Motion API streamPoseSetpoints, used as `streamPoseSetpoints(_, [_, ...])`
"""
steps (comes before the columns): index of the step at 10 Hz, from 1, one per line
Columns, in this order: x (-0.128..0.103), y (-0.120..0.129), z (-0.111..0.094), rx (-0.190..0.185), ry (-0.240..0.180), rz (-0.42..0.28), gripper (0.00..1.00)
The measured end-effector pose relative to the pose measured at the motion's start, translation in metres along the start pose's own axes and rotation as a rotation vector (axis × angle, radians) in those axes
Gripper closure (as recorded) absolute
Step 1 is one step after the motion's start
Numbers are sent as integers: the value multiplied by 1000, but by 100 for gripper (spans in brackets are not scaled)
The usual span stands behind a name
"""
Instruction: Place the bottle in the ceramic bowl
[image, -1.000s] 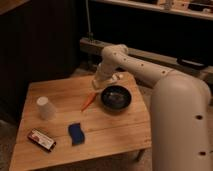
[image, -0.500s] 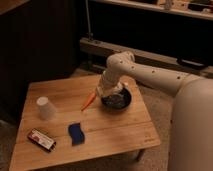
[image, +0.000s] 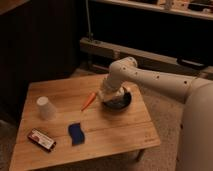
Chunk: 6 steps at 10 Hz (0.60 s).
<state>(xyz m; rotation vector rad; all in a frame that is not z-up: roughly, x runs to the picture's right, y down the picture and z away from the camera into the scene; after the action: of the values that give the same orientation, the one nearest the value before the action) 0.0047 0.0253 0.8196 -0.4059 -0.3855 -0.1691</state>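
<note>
The dark ceramic bowl (image: 125, 102) sits on the wooden table (image: 115, 130) at its far right. My gripper (image: 111, 93) hangs low over the bowl's left half, at the end of the white arm (image: 150, 76) that reaches in from the right. A pale whitish shape at the gripper's tip (image: 107, 92) may be the bottle; I cannot tell it apart from the gripper. Most of the bowl's inside is hidden by the gripper.
An orange carrot-like stick (image: 88, 100) lies just left of the bowl. A white cup (image: 45, 107) stands upside down at the left. A blue sponge (image: 76, 133) and a flat red-and-white box (image: 41, 139) lie near the front left.
The gripper has moved sideways from near the bowl's far left rim to over the bowl. The camera's view has not shifted. The other things have not moved.
</note>
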Motion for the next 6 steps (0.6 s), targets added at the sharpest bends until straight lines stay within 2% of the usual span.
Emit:
streamPoseSetpoints(4, [16, 6, 9, -1, 15, 34, 100])
streamPoseSetpoints(5, [20, 4, 16, -4, 20, 43, 98])
streamPoseSetpoints(6, [21, 3, 20, -6, 22, 47, 90])
